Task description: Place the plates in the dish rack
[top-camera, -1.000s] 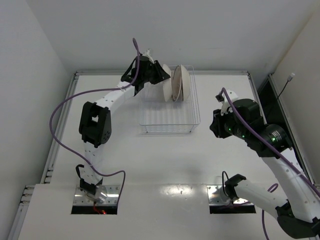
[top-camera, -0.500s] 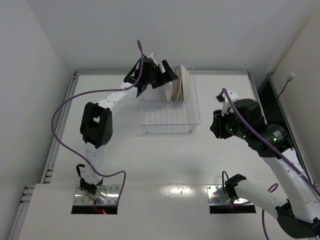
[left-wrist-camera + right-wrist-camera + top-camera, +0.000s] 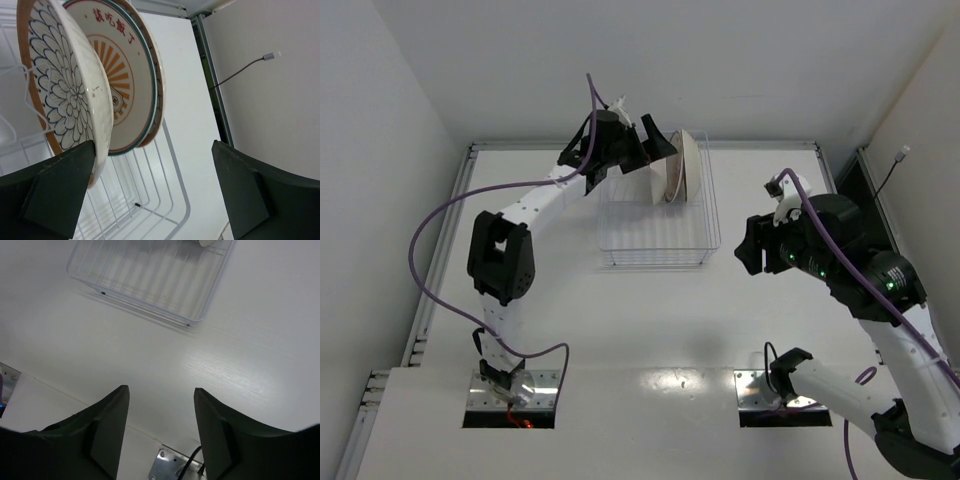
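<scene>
Left gripper (image 3: 154, 145) spread wide at the dish rack's (image 3: 660, 263) 12 o'clock end, beside upright plates (image 3: 125, 90); right gripper (image 3: 160, 390) – fingers parted, empty – off its 3 o'clock side.

bright, even overhead light; glare patch on the table (image 3: 675, 380) near the bases. soft shadows under the dish rack (image 3: 150, 277). wrist-view fingers sharp.
</scene>
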Action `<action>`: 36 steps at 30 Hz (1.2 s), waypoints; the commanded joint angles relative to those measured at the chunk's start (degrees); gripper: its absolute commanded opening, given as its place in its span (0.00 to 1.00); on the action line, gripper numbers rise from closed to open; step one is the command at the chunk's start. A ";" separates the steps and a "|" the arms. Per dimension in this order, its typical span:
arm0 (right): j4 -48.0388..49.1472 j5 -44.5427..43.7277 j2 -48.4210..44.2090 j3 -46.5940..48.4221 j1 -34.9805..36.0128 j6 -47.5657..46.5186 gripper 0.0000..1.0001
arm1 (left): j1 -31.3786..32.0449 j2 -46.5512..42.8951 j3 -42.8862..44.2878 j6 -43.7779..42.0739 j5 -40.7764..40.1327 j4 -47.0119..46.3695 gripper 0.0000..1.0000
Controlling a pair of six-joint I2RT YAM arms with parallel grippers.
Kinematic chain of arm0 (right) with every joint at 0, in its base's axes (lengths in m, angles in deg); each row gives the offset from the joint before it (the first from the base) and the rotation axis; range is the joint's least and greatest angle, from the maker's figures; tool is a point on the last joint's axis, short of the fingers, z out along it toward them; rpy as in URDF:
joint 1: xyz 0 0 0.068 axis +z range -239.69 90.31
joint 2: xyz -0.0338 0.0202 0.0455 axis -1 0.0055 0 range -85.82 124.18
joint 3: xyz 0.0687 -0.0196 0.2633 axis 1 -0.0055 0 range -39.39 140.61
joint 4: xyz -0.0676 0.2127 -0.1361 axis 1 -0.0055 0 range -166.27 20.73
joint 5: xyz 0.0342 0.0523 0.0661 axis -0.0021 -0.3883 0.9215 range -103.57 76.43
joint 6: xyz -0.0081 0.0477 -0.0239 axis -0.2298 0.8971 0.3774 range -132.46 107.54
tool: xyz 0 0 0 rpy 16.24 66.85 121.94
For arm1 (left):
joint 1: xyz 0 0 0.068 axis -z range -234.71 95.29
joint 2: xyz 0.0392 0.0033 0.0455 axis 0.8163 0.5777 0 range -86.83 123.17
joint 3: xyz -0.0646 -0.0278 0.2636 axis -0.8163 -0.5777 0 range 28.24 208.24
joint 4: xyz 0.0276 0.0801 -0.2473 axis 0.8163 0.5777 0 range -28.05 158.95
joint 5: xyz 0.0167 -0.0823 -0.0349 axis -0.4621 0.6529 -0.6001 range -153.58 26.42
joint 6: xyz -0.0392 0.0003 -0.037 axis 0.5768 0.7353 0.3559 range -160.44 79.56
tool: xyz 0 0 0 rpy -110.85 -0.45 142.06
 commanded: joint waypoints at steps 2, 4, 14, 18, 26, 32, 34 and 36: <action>0.11 0.92 -0.27 2.11 -0.04 3.10 0.60 | 1.02 -10.44 -5.27 -0.70 5.46 -5.58 1.00; 0.11 0.92 -0.79 2.11 -0.04 3.98 0.66 | 1.02 -11.50 -6.69 -1.23 7.03 -5.58 1.00; 0.64 0.92 -0.18 3.78 -0.04 7.23 0.99 | 2.69 -16.59 -11.71 -8.25 9.77 1.34 1.00; -0.06 -1.18 1.13 6.85 -0.04 7.24 0.99 | 3.31 -20.46 -13.98 -15.19 8.38 7.75 1.00; 0.98 -2.41 3.16 10.20 -0.04 5.92 0.99 | 4.45 -43.29 -26.55 -30.12 -5.15 14.62 1.00; 2.83 -4.44 2.63 7.92 -0.04 5.92 0.99 | 4.45 -53.51 -38.06 -31.82 -18.08 16.83 1.00; 2.83 -4.44 2.63 7.91 -0.04 6.45 0.99 | 4.45 -57.27 -40.35 -31.29 -19.49 16.83 1.00; 2.83 -5.05 2.03 6.78 -0.04 6.45 0.99 | 4.45 -59.66 -43.60 -31.29 -19.49 16.83 1.00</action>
